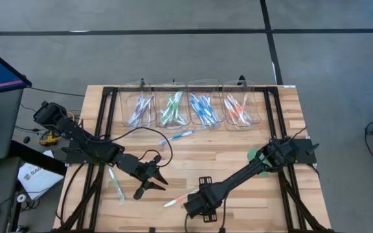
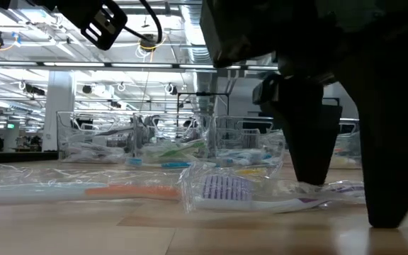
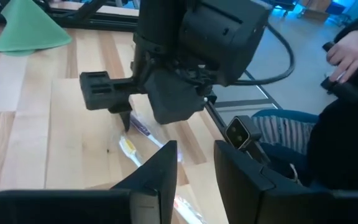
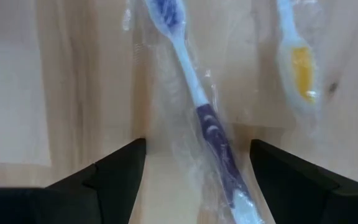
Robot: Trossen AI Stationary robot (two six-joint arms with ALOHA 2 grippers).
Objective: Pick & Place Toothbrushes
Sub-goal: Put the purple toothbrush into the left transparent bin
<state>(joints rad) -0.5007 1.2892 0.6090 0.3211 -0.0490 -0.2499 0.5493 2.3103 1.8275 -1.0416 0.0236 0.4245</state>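
A purple-handled toothbrush (image 4: 197, 106) in a clear wrapper lies flat on the table near the front edge and also shows in the low view (image 2: 225, 191). An orange toothbrush (image 4: 300, 68) lies beside it. My right gripper (image 4: 197, 180) is open and low over the table, with one finger on each side of the purple toothbrush's handle. I cannot tell whether they touch the wrapper. My left gripper (image 1: 153, 176) is open and empty over the table's front left, to the left of the right gripper (image 1: 196, 204).
Four clear bins (image 1: 193, 107) holding toothbrushes sorted by colour stand along the far edge. A blue toothbrush (image 1: 177, 136) and a green one (image 1: 115, 182) lie loose on the table. A green cone stands at right. A person's hand (image 3: 350, 50) shows beyond the table.
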